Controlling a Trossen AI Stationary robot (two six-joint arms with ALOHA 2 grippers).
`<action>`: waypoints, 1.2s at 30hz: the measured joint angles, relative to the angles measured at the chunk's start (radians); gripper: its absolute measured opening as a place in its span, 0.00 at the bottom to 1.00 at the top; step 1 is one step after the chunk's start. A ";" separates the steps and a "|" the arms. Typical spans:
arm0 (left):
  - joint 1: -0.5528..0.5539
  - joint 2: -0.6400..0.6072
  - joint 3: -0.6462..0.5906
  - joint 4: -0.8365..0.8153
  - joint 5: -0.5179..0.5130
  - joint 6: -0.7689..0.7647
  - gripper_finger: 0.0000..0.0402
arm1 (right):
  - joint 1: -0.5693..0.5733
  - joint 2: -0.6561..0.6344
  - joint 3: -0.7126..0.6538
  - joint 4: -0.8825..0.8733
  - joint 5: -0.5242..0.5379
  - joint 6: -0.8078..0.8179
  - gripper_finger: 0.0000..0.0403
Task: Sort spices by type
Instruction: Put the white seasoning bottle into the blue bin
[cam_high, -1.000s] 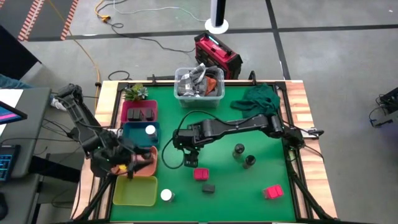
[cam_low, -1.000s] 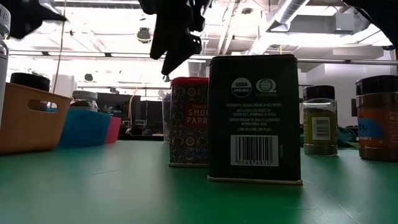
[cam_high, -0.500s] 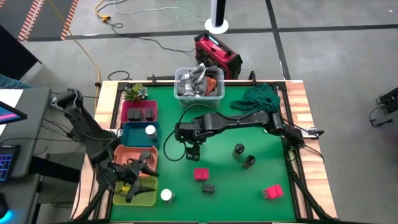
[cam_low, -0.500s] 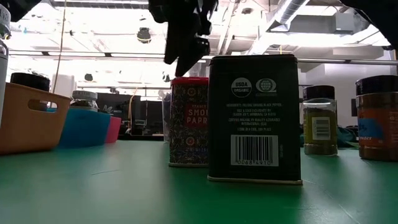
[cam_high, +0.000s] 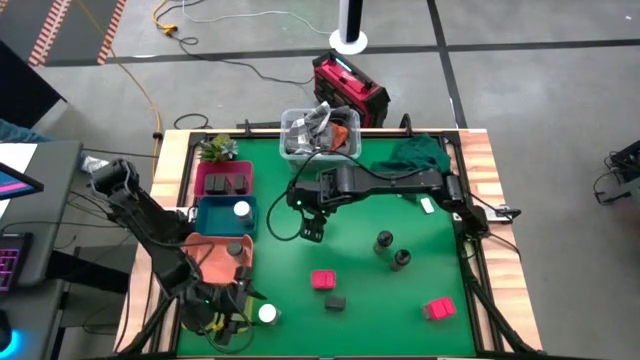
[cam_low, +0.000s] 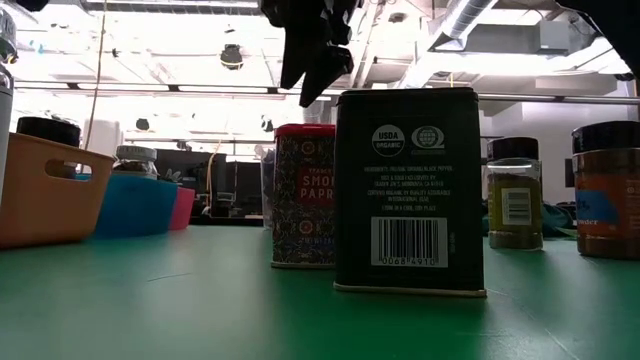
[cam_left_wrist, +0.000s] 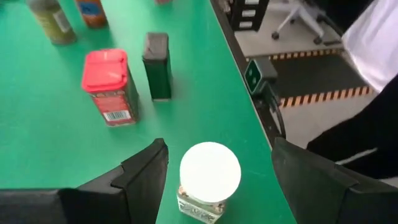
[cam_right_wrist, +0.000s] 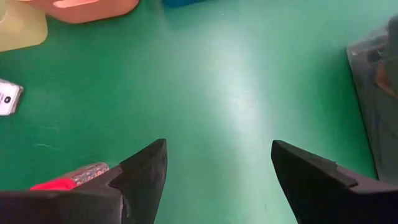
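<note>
At the near edge of the green bench (cam_high: 420, 210), the left gripper (cam_left_wrist: 214, 163) hangs with jaws spread on either side of a white-topped round jar (cam_left_wrist: 209, 177), not touching it. Beyond stand a pink-red rectangular box (cam_left_wrist: 109, 86) and a black rectangular box (cam_left_wrist: 157, 65). Farther back, the right gripper (cam_high: 311, 228) hovers mid-bench, jaws released and empty.

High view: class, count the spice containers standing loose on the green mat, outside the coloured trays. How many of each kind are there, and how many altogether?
Dark grey round jars: 2
Pink-red rectangular boxes: 2
Black rectangular box: 1
White-topped round jar: 1
Total: 6
</note>
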 joint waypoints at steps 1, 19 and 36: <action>0.004 0.013 0.006 0.000 0.005 -0.001 0.68 | 0.003 0.000 0.000 0.000 0.000 0.000 0.77; 0.097 0.135 0.153 -0.244 0.186 0.074 0.69 | 0.016 -0.033 0.000 -0.062 -0.001 0.018 0.77; 0.147 0.135 0.153 -0.172 0.335 0.145 0.69 | 0.016 -0.033 0.000 -0.056 -0.001 0.022 0.77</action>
